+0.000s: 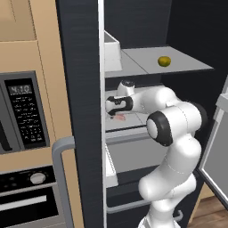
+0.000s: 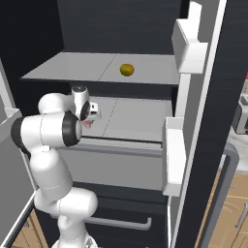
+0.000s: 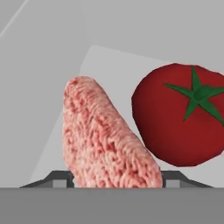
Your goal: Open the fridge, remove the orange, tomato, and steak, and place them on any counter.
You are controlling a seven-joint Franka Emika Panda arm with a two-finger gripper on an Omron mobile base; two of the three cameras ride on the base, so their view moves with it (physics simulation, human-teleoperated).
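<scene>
Fridge: tall, near-black, doors swung open, pale grey shelves showing. Upper shelf: orange, alone, toward the right side, well apart from the arm. Middle shelf: steak, a pinkish-red slab with paler marbling, lying beside the tomato, glossy red with a green stem star; the two are close, perhaps touching, and I cannot tell which. Gripper: reached into the middle shelf from the right, low over the steak. In the hand view one dark fingertip stands on either side of the slab's near end, so the claw straddles the meat; whether the tips press on it or stand just clear I cannot tell. White door bin hangs on the open right door.
</scene>
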